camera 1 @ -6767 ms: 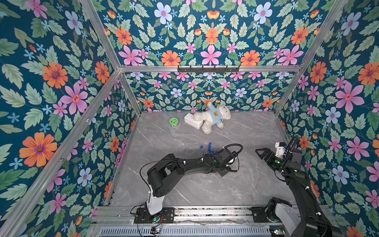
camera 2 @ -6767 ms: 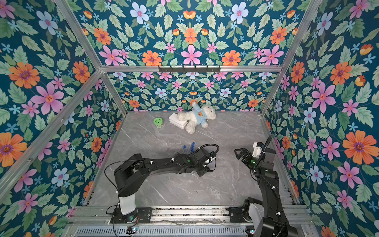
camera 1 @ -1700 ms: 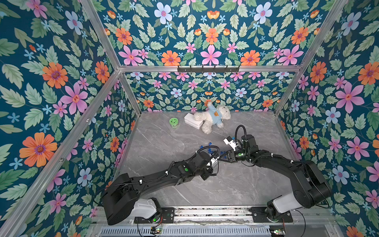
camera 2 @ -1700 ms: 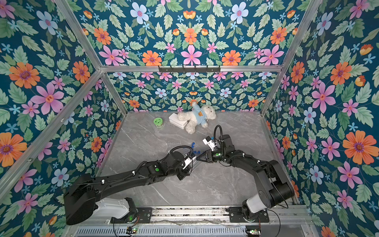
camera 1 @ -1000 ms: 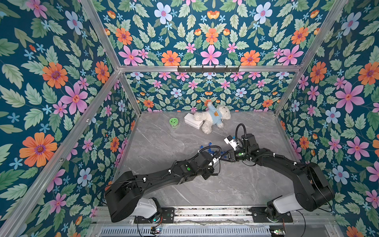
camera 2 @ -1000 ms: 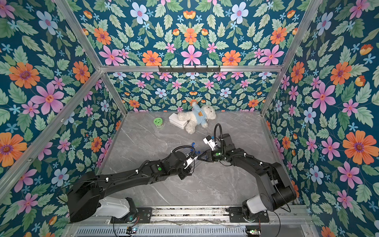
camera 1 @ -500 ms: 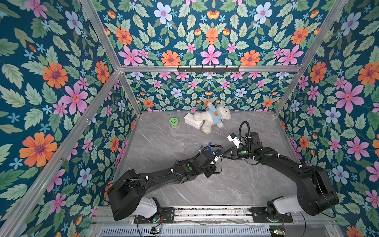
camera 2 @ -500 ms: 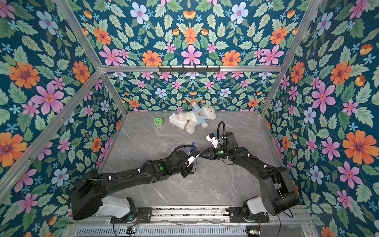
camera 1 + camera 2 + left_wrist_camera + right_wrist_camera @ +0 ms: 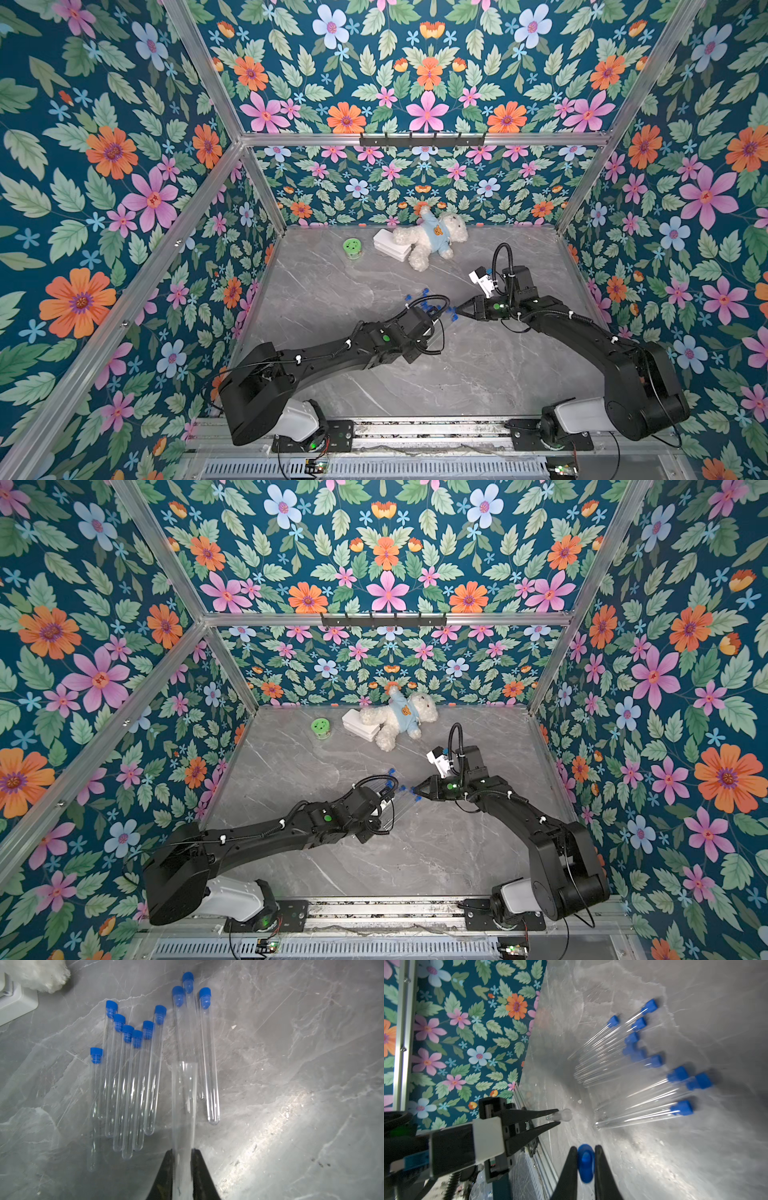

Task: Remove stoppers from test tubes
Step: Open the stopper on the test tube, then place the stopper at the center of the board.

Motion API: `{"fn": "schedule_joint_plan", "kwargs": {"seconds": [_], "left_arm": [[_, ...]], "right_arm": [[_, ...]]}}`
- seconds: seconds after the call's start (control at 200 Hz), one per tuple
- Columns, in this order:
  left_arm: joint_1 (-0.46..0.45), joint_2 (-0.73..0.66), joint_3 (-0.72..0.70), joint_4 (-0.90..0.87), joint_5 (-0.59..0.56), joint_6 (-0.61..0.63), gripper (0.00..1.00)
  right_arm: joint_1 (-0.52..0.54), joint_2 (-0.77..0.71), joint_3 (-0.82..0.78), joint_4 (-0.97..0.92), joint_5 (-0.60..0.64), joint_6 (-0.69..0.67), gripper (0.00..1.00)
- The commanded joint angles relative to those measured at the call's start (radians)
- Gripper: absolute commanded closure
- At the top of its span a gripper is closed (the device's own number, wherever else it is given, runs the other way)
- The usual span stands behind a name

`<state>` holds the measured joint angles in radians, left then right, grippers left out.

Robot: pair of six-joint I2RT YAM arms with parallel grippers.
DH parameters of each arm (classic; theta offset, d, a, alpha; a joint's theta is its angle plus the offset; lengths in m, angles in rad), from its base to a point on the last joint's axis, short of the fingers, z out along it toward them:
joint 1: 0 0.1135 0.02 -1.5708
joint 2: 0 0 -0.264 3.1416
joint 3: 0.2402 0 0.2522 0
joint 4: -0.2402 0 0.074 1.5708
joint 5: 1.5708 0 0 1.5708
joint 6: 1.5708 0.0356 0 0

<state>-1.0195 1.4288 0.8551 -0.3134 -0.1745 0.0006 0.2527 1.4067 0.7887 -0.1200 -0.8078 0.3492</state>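
Left gripper (image 9: 182,1150) is clamped on a bare test tube (image 9: 184,1095) with its mouth open and no plug in it. Right gripper (image 9: 584,1149) is pinched tight on one blue stopper (image 9: 585,1164), clear of that tube. In both top views the two grippers sit near each other mid-bench, not touching. Ten capped tubes (image 9: 209,1064) lie flat on the bench (image 9: 291,1064), blue plugs in: a cluster of seven, with three just beside it.

Grey marble table (image 9: 478,374), stoppered test tubes (image 9: 208,1064), green lid (image 9: 352,247), white box (image 9: 388,249), teddy (image 9: 432,241)
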Motion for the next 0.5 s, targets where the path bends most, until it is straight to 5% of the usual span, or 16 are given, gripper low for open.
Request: {"fn": "schedule_joint_plan", "kwargs": {"seconds": [0.0,0.495], "left_arm": [[0.034,0.014,0.008,-0.036,-0.043,-0.027,1.0],[0.272,0.103,0.054,-0.115,-0.027,-0.097,1.0]], "right_arm": [[-0.047,0.006,-0.026,-0.029,0.105,0.0,1.0],[-0.147,0.129,-0.102,0.078,0.177,0.085,0.94]]}}
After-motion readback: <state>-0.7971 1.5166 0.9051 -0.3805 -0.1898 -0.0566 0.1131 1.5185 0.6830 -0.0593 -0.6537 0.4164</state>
